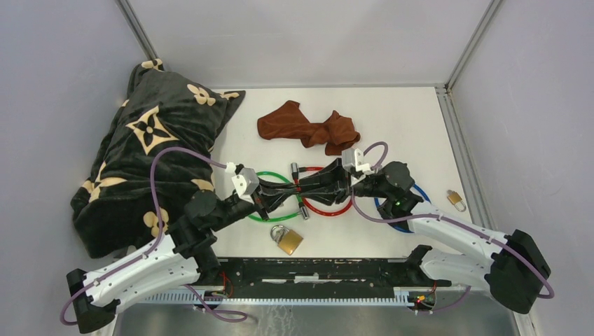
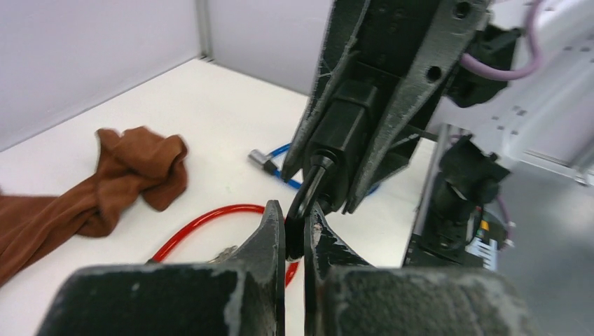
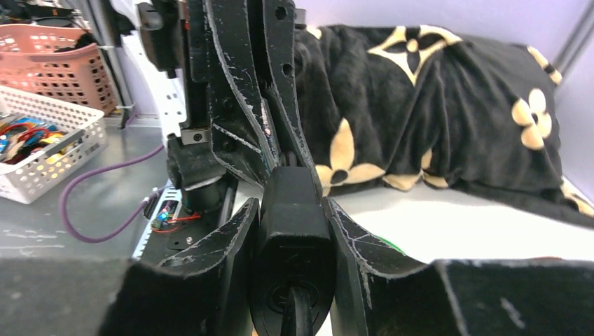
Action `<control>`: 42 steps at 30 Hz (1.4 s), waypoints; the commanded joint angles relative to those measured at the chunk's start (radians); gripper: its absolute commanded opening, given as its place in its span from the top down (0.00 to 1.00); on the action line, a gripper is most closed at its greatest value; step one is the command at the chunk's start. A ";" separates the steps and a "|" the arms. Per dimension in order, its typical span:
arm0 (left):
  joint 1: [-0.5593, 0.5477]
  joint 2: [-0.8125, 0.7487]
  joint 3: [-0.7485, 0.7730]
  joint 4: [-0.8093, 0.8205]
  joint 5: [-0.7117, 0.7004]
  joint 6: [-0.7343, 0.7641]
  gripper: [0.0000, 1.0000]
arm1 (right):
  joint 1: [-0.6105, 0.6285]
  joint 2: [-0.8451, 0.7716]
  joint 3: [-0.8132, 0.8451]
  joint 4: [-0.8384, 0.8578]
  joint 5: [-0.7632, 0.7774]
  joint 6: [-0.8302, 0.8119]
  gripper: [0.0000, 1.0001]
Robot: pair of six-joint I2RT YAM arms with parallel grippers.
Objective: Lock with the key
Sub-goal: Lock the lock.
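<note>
Blanket (image 1: 150, 150) left, cloth (image 1: 308, 128) centre-back, padlock (image 1: 286, 239) centre-front

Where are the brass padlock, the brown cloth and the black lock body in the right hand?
brass padlock (image 1: 289, 242): top external view, on its brass body.
brown cloth (image 1: 280, 126): top external view, on its left fold.
black lock body (image 3: 294, 224): right wrist view, on its front face.

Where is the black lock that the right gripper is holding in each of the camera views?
Top external: black lock in the middle of the picture.
Left wrist: upper centre, clamped by the right gripper.
Right wrist: bottom centre, between its own fingers.
Shared landmark: the left gripper, pinching a thin black piece sticking out of the lock.
</note>
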 commanded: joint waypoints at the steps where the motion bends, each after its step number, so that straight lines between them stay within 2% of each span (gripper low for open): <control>1: -0.135 0.045 0.110 0.328 0.625 -0.161 0.98 | 0.086 0.079 0.017 -0.068 -0.070 -0.048 1.00; 14: -0.121 0.051 0.094 0.362 0.505 -0.160 0.98 | 0.109 0.149 0.008 0.009 -0.077 -0.003 1.00; 19: -0.119 0.083 0.103 0.231 0.445 -0.152 0.98 | 0.147 0.180 0.049 -0.022 -0.056 -0.029 1.00; 24: -0.111 0.094 0.113 0.046 0.313 -0.052 0.98 | 0.156 0.152 0.059 -0.064 -0.023 -0.056 1.00; 28: -0.106 0.108 0.100 -0.003 0.274 -0.010 0.98 | 0.166 0.145 0.071 -0.097 0.003 -0.074 1.00; 33: -0.084 0.053 0.072 -0.005 0.273 0.033 0.98 | 0.130 0.043 0.013 -0.115 0.056 -0.060 1.00; 37: -0.044 -0.002 0.045 -0.042 0.284 0.054 0.98 | 0.086 -0.065 0.012 -0.244 0.168 -0.095 1.00; 42: -0.013 -0.066 0.006 -0.045 0.326 0.048 0.98 | 0.059 -0.144 0.010 -0.333 0.206 -0.115 1.00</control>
